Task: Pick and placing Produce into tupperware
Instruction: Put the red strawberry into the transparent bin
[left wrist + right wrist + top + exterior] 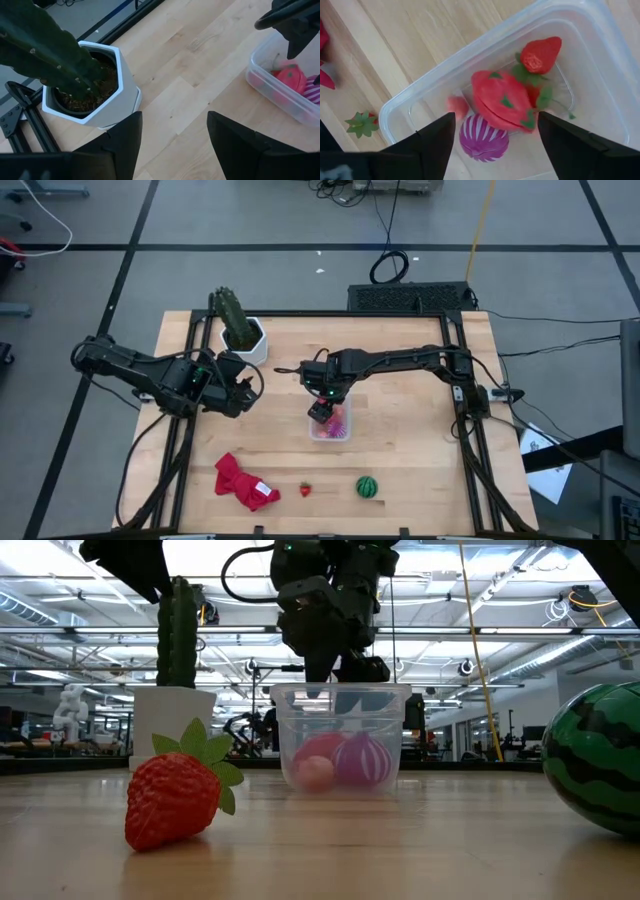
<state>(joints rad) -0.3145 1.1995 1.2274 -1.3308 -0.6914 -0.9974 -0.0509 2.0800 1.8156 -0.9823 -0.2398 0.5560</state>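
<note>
While the right gripper [322, 412] hangs just above the tub [331, 423] near the middle of the worktop, its fingers stand apart with nothing between them, so the step in hand looks like a drop just made into the tub.

Left to right across the worktop:
- Left gripper [238, 392] waits near the left edge, beside the potted cactus [238, 326]; fingers part-open, empty.
- Red cloth [240, 481] lies near the front edge, left of centre.
- Strawberry [305, 490] sits loose by the front edge, right of the cloth.
- Tub holds a second strawberry [540, 54], a large red piece [501, 99], a small pinkish piece [457, 106] and a purple striped ball [483, 136].
- Watermelon ball [368, 486] sits by the front edge, right of the loose strawberry.

Judgement: two pieces remain outside. Next move calls for lifting clear of the tub wall, then reaching forward to the front edge; the strawberry is nearest.
</note>
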